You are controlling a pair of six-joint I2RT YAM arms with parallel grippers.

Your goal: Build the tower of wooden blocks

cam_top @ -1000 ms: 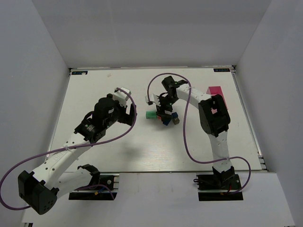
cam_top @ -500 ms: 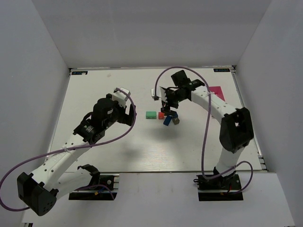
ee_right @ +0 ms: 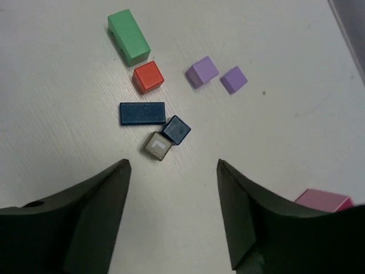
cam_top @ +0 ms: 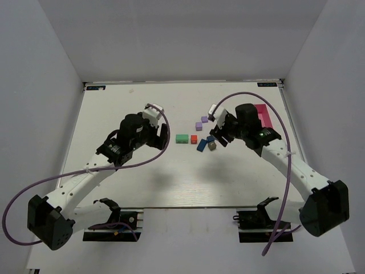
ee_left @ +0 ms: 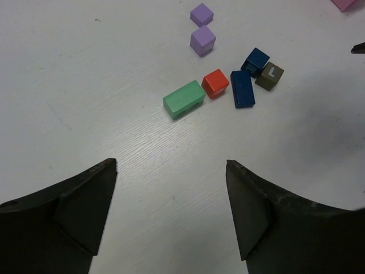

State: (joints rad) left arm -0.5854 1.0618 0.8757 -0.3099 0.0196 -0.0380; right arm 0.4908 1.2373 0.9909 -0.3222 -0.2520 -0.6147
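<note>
Top external view, Dana: the wood blocks (cam_top: 202, 145) lie scattered at centre frame. There's the green brick (cam_top: 182, 138), the red-orange cube (cam_top: 194, 138) just beside it on the right, and the blue brick (cam_top: 202, 145) slanting a touch lower.

Got them, Lee. The blue cube (cam_top: 210, 138) and grey cube (cam_top: 212, 146) huddle at the right end of that cluster. The two lilac cubes (cam_top: 198, 126) sit apart, a little higher in frame.

And the arms?

The left gripper (cam_top: 161, 137) hangs left of the green brick, and the right gripper (cam_top: 219, 136) is just right of the blue and grey pair. The pink box (cam_top: 262, 111) is upper right on the table (cam_top: 114, 114).

Left wrist view now: its jaws are spread wide and grip nothing. Every block is in the upper half of the frame, well clear of the fingers (ee_left: 91, 194).

Right wrist, same story: the jaws are wide and hold nothing. The grey cube lies nearest the fingertips (ee_right: 111, 182), near centre frame. The blue cube touches its corner and the end of the blue brick. Whether it leans on the grey one, I can't tell.
</note>
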